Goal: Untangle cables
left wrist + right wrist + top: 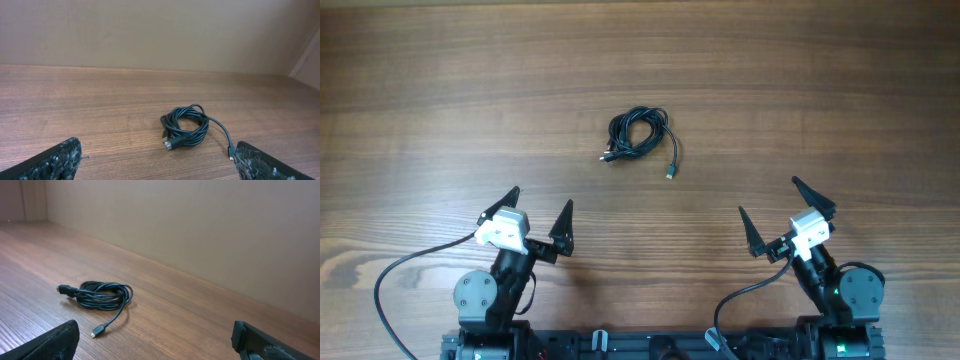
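Wood table [820,80] — black cables [638,132] coiled, plug ends loose; left claw [541,197], right claw [768,195] spread wide, empty.

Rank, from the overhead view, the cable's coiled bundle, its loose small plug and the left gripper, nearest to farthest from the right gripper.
1. The loose small plug, on the tail trailing toward the right gripper.
2. The coiled bundle, mid-table, beyond that plug.
3. The left gripper, opposite, at the near edge.
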`<state>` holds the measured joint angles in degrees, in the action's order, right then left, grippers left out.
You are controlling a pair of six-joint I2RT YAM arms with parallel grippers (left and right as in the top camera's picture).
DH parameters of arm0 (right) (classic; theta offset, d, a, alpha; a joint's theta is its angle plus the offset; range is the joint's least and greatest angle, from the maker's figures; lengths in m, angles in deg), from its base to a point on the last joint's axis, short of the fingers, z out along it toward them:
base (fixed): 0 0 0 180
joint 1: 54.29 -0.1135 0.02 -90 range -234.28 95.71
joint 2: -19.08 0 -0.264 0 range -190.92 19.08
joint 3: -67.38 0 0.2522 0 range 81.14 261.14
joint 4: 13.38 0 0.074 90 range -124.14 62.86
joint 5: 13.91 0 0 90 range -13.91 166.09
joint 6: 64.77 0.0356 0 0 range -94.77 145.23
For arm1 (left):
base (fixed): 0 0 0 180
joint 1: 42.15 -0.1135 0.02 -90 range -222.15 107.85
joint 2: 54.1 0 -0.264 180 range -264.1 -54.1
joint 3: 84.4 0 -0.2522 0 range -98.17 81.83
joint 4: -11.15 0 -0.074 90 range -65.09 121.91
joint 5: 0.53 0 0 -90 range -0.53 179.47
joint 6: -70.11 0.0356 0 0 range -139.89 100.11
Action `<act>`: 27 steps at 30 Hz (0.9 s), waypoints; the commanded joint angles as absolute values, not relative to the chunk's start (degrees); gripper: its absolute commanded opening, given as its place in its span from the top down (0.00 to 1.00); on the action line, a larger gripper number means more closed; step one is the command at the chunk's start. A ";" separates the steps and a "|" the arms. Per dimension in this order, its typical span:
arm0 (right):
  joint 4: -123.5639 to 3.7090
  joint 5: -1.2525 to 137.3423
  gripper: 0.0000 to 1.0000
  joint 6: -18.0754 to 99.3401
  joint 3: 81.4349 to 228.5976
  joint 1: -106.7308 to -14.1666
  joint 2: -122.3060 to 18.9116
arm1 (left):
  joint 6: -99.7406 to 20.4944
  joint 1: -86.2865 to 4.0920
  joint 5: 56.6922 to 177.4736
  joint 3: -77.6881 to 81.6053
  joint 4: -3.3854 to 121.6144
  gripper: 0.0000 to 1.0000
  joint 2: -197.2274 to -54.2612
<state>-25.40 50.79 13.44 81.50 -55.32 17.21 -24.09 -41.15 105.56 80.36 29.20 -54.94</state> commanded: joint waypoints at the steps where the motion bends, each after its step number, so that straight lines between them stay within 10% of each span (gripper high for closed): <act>1: -25.27 50.31 0.00 14.23 81.43 -55.56 18.06 | -25.56 -41.30 104.80 80.86 29.03 0.00 -54.48; 27: -25.27 50.31 0.00 14.25 81.43 -55.56 18.06 | -26.85 -41.30 104.82 80.86 28.96 0.00 -54.48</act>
